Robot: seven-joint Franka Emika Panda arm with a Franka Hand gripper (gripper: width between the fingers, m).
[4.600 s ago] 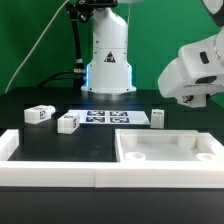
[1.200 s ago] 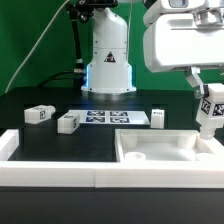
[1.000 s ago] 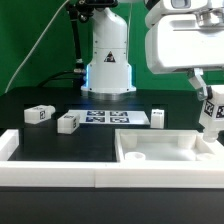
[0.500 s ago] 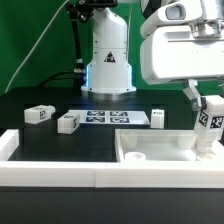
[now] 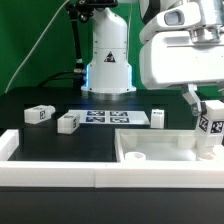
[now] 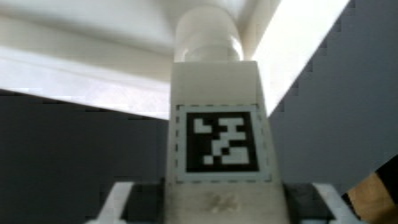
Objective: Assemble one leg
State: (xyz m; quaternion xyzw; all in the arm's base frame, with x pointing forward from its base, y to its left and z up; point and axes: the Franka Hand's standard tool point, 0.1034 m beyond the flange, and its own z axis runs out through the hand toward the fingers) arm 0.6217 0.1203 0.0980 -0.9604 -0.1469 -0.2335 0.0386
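My gripper point(image 5: 204, 108) is shut on a leg point(image 5: 209, 127), a small white block with a black-and-white tag. It holds the leg upright at the exterior view's right. The leg's lower end is at the near right corner of the large flat white piece with raised rim point(image 5: 150, 141). Whether they touch is unclear. In the wrist view the leg point(image 6: 221, 110) runs out from between the fingers point(image 6: 125, 200), with its round tip over white surface. Three more legs lie on the table: one point(image 5: 40, 114) at the left, one point(image 5: 68, 122) beside it, one point(image 5: 159, 118) right of the middle.
The marker board point(image 5: 113, 118) lies flat in front of the robot base point(image 5: 108, 60). A long white rim point(image 5: 50, 172) runs along the table's front. The black table point(image 5: 30, 135) lies behind it.
The gripper has come down with the leg in it and shifted slightly to the exterior view's left. The leg's lower end now sits at the large piece's corner. The loose legs have not moved.
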